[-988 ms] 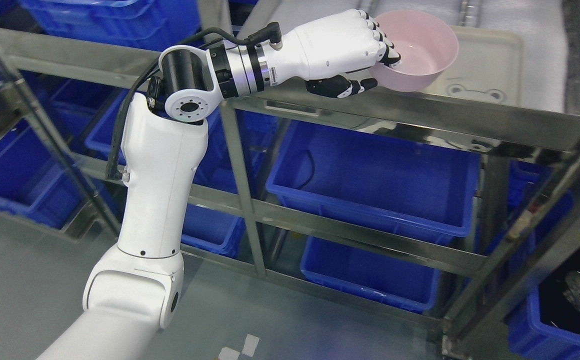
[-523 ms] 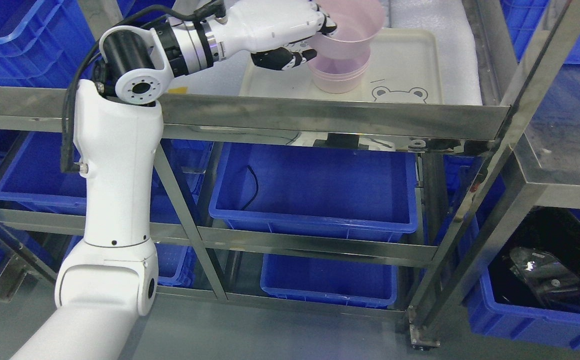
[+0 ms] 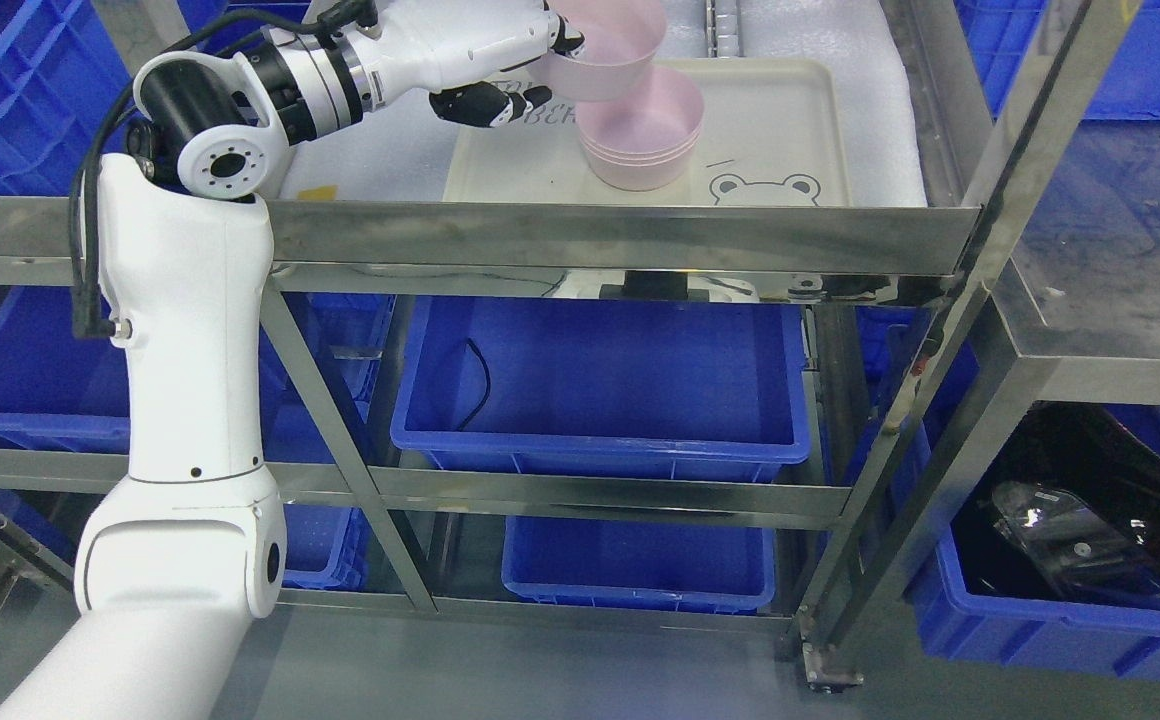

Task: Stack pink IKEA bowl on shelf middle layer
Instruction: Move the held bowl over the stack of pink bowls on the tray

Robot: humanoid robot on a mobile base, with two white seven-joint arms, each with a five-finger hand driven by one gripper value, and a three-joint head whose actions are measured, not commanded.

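- Steel shelf [image 3: 620,235] carries a cream tray [image 3: 790,130] holding stacked pink bowls [image 3: 643,140]
- Left hand [image 3: 500,45] grips a pink bowl [image 3: 608,50] by its rim, tilted, above-left of the stack
- Best to level it, centre over the stack, then lower gently

One held pink bowl [image 3: 612,50], one bowl stack [image 3: 642,135], one tray [image 3: 790,120].
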